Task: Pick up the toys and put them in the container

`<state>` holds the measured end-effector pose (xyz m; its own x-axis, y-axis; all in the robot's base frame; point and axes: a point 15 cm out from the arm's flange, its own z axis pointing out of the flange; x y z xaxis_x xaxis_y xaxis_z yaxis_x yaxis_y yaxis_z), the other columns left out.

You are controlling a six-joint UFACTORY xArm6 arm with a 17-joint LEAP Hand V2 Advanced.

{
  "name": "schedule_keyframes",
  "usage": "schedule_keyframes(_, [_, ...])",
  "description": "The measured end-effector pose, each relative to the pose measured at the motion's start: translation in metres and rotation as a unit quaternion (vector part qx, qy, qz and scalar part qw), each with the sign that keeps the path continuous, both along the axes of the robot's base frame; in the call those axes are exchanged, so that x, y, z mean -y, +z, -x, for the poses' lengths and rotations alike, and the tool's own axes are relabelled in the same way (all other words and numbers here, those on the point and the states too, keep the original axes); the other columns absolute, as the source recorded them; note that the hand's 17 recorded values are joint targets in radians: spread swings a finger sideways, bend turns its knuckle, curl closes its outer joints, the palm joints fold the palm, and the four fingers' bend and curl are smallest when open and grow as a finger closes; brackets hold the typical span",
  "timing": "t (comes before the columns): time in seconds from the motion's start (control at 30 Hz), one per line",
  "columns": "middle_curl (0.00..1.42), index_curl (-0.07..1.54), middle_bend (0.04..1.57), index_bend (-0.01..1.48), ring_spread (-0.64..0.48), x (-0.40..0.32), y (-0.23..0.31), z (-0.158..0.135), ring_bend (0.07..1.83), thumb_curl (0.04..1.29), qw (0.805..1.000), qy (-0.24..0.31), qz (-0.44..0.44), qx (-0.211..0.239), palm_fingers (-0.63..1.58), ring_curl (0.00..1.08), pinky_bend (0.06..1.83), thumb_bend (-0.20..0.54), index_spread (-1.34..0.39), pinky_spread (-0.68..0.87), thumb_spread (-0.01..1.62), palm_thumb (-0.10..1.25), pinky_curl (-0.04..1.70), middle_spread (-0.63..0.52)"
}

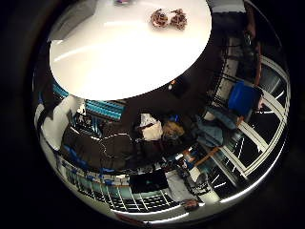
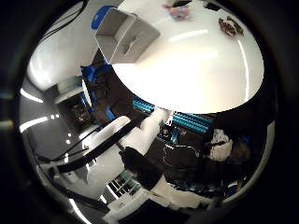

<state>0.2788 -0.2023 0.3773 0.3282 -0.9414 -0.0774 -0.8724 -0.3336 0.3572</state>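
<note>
We see a round white table (image 2: 196, 79) filling much of both palm views, with the room spread out beyond its edge. On the table, near its rim, sits a white container (image 2: 124, 35), an open box with a cut-out handle in its side wall; nothing shows inside it from here.

The robot arm (image 2: 140, 135) reaches in from below the table edge in the thumb side view, white with a black joint. Of the hand itself we make out nothing certain, so we cannot tell how the fingers stand, whether spread, closed or holding.

Smaller still are the toys. A brown toy (image 1: 168, 18), lumpy and two-lobed, lies on the tabletop well apart from the container, toward the far edge of the table. A pink toy (image 2: 179, 11) with some blue on it lies on the table between the container and the brown toy, also at the far side. Both toys rest on the bare white surface, apart from each other and outside the container.

A blue chair (image 1: 243, 98) stands on the floor beside the table.
</note>
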Motion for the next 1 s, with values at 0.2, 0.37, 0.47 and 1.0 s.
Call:
schedule_keyframes(0.2, [0.34, 0.29, 0.20, 0.16, 0.16, 0.019, 0.010, -0.025, 0.41, 0.25, 1.000, 0.003, -0.003, 0.006, 0.21, 0.20, 0.48, -0.018, -0.38, 0.42, 1.13, 0.30, 0.22, -0.03])
schedule_keyframes(0.37, [0.33, 0.28, 0.19, 0.15, 0.17, 0.050, 0.011, -0.055, 0.40, 0.26, 1.000, -0.010, 0.002, 0.014, 0.14, 0.20, 0.51, -0.012, -0.38, 0.42, 1.12, 0.39, 0.25, -0.03])
schedule_keyframes(0.47, [0.32, 0.27, 0.19, 0.15, 0.17, 0.068, 0.003, -0.068, 0.39, 0.28, 1.000, -0.020, 0.004, 0.016, 0.11, 0.21, 0.51, -0.015, -0.38, 0.41, 1.10, 0.44, 0.26, -0.03])
schedule_keyframes(1.0, [0.31, 0.28, 0.19, 0.17, 0.17, 0.113, -0.036, -0.134, 0.35, 0.29, 0.995, 0.023, 0.081, 0.058, 0.05, 0.24, 0.49, -0.019, -0.38, 0.41, 1.08, 0.53, 0.28, 0.00])
